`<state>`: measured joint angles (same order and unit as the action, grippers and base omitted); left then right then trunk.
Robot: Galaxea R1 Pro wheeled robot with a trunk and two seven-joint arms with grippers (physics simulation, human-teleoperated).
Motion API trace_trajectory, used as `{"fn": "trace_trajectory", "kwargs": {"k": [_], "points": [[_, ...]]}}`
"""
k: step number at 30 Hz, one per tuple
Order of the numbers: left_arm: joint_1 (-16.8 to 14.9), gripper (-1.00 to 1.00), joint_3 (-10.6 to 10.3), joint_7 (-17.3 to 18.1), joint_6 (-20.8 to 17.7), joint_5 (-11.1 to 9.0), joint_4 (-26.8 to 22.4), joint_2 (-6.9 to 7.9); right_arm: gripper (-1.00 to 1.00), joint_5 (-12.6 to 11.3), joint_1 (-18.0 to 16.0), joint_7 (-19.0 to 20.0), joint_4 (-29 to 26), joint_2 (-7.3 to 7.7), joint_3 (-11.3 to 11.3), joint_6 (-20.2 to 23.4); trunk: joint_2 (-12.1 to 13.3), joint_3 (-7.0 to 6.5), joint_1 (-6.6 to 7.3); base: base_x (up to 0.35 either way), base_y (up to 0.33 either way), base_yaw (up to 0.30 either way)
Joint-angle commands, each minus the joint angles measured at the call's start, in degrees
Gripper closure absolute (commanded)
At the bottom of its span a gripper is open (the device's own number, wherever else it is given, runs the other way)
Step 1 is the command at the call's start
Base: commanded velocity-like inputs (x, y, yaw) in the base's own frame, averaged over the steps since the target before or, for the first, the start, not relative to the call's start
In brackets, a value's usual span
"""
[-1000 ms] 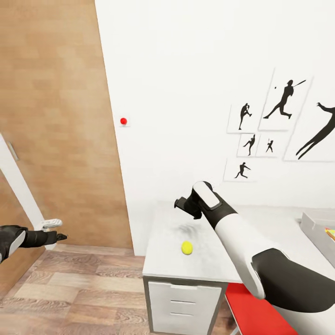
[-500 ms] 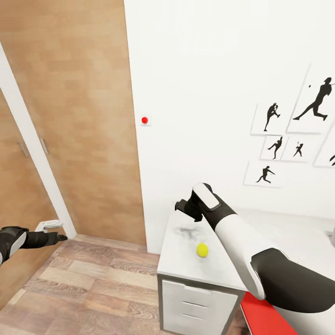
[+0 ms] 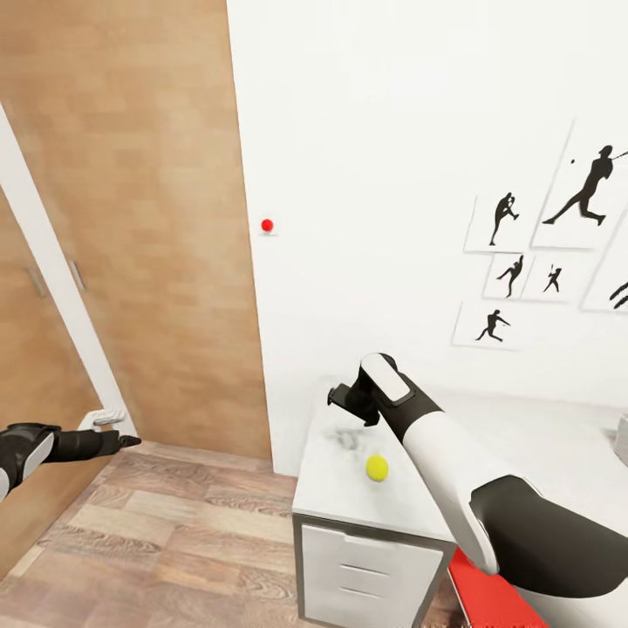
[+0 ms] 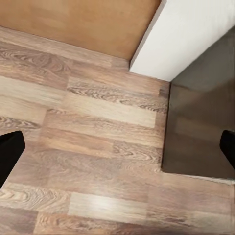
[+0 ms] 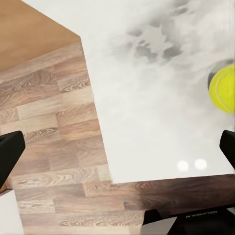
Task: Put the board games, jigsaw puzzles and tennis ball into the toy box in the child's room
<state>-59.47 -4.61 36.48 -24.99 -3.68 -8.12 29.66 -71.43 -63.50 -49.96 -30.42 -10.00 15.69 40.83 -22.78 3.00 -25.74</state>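
Pale grey table (image 3: 349,497) against white wall; tennis ball (image 3: 377,467) rests near its end. Right gripper (image 3: 343,399) hovers beyond it, jaws wide, empty. Advice: centre over ball, descend straight, close gently.

1. Yellow-green tennis ball (image 3: 377,467) on a pale grey table (image 3: 349,488) marked with a dark smudge.
2. Brown wood-grain plank floor (image 3: 174,541).
3. White wall (image 3: 392,131) bearing black silhouette prints (image 3: 501,218) and a red dot (image 3: 267,225).
4. White-and-black right arm (image 3: 462,488).
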Motion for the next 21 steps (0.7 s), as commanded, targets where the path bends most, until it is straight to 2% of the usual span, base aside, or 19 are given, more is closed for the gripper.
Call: {"fn": "trace_trajectory", "kwargs": {"k": [1, 7, 17, 19, 21], "points": [[0.0, -1.00, -0.5, 0.6, -0.3, -0.3, -0.1, 0.06, -1.00, -0.3, 0.0, -0.4, 0.0, 0.00, 0.2, 0.2, -0.1, 0.14, -0.04, 0.000, 0.145, -0.211], [0.0, -1.00, -0.5, 2.7, 0.4, -0.3, -0.2, 0.05, -1.00, -0.3, 0.4, -0.3, 0.0, 0.00, 0.2, -0.1, -0.1, 0.17, -0.04, 0.000, 0.129, -0.103], [0.0, -1.00, -0.2, 3.6, 0.4, -0.6, -0.2, 0.08, -1.00, -0.2, 0.5, -0.3, 0.0, 0.00, 0.2, -0.1, -0.1, 0.17, -0.04, 0.016, 0.016, -0.012], [0.0, -1.00, -0.1, 5.1, 0.2, -0.7, -0.2, 0.14, -1.00, -0.2, 0.5, -0.3, 0.0, 0.00, 0.2, -0.1, -0.1, 0.17, -0.04, 0.008, 0.002, -0.001], [0.0, -1.00, 0.0, 8.1, 0.1, -0.8, -0.2, 0.18, -1.00, -0.2, 0.5, -0.3, 0.0, 0.00, 0.2, -0.2, -0.1, 0.17, -0.04, 0.004, 0.001, -0.001]]}}
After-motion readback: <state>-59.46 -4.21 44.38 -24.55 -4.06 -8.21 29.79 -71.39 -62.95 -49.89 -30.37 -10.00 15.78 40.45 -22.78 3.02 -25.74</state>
